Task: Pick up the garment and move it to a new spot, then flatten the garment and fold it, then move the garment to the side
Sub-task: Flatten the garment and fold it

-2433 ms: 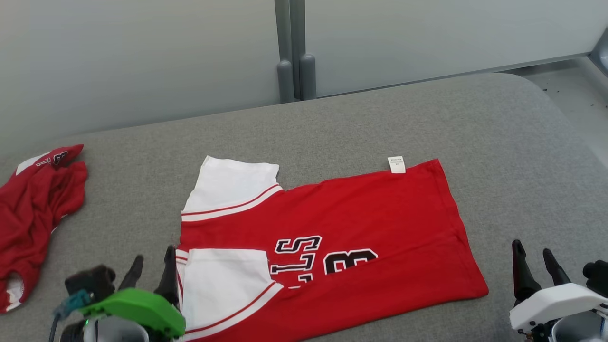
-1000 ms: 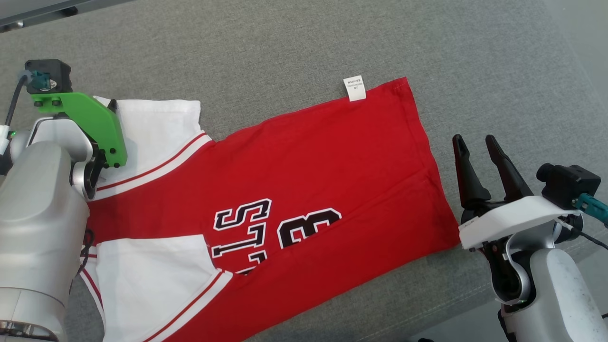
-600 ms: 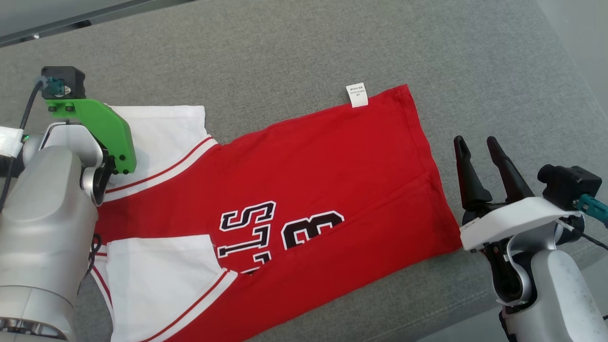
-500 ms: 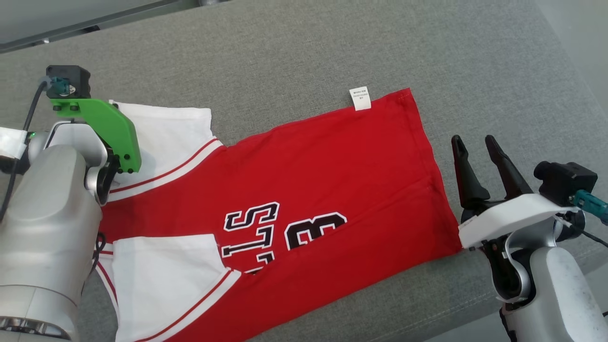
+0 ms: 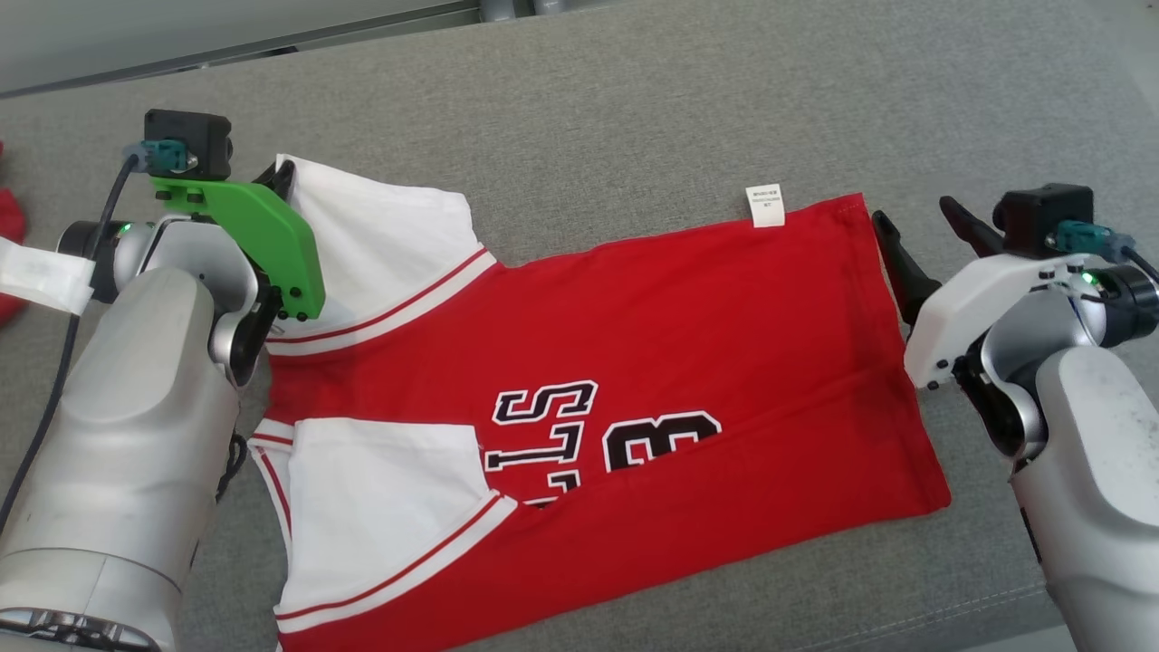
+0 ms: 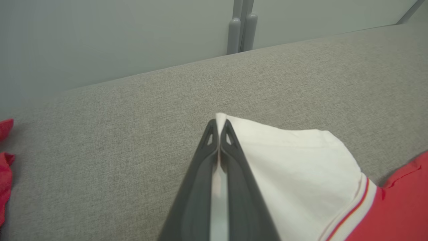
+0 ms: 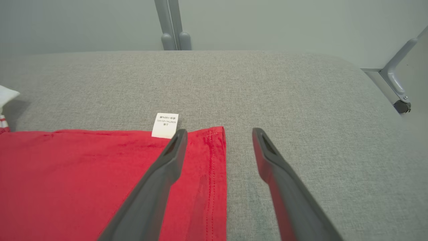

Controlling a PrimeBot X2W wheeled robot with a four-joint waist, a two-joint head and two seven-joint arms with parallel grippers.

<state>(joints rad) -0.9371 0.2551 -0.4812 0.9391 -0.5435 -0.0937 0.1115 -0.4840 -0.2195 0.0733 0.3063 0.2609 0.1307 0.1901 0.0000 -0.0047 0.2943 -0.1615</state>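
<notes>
The garment (image 5: pixel 634 362) is a red jersey with white sleeves and black lettering, folded lengthwise and lying flat on the grey cushioned surface (image 5: pixel 634 109). My left gripper (image 6: pixel 219 134) is shut on the far corner of the upper white sleeve (image 6: pixel 294 160), which peaks up between the fingers. In the head view that gripper (image 5: pixel 282 174) sits at the sleeve's far left corner. My right gripper (image 7: pixel 219 140) is open at the garment's far right hem corner (image 7: pixel 214 134), one finger over the red cloth, the other over the bare surface. A white care label (image 5: pixel 765 205) sticks out from the far edge.
Another red cloth (image 6: pixel 5 167) lies at the left edge of the surface. A pale wall with a grey post (image 6: pixel 241 30) runs behind. A metal frame with a caster (image 7: pixel 399 97) stands off the right end.
My left gripper closed on the sleeve corner. The right gripper moved forward to the far hem corner. The head camera shifted, so the whole picture slid right.
</notes>
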